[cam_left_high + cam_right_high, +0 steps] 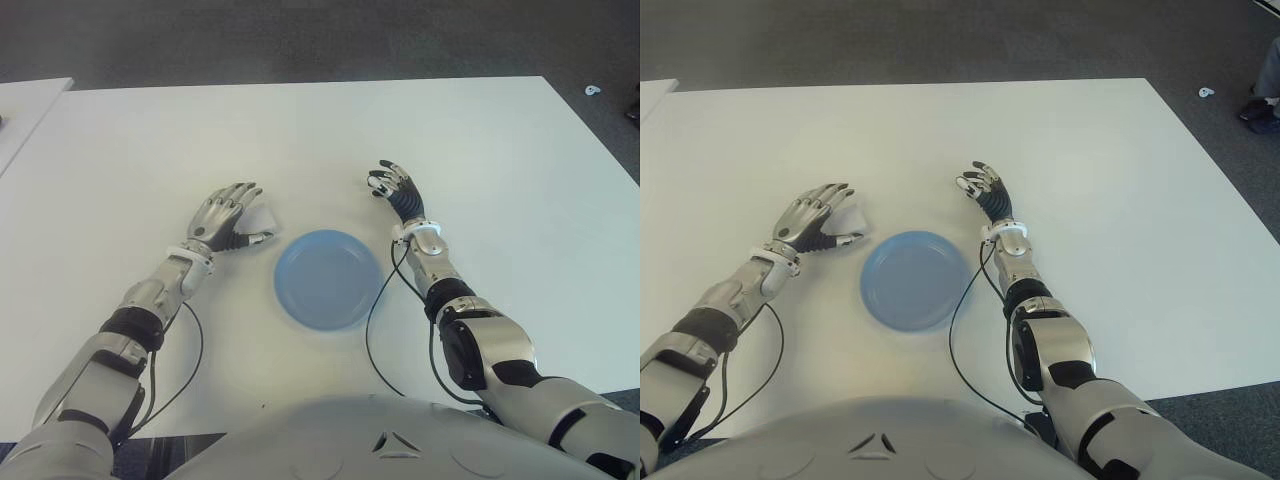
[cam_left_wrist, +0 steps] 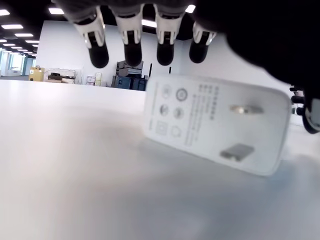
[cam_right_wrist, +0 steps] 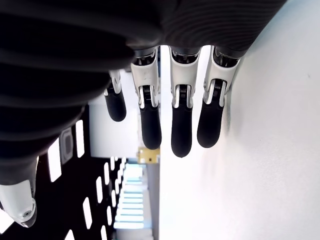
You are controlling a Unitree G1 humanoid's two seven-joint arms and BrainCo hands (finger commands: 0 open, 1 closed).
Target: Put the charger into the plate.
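The white charger [image 2: 215, 122] stands tilted on the white table [image 1: 300, 140], its two metal prongs on the face toward the camera, in the left wrist view. My left hand [image 1: 243, 214] is spread over it with fingers [image 2: 132, 47] hanging above and not closed on it; in the eye views the charger shows between the thumb and fingers. The blue plate [image 1: 328, 278] sits empty just right of that hand. My right hand [image 1: 392, 188] shows beyond the plate's right side, fingers [image 3: 181, 120] extended and holding nothing.
Black cables [image 1: 375, 330] run from both wrists along the table toward my body. A second white table edge [image 1: 25, 105] shows at the far left. Dark carpet [image 1: 300, 40] lies past the table's far edge.
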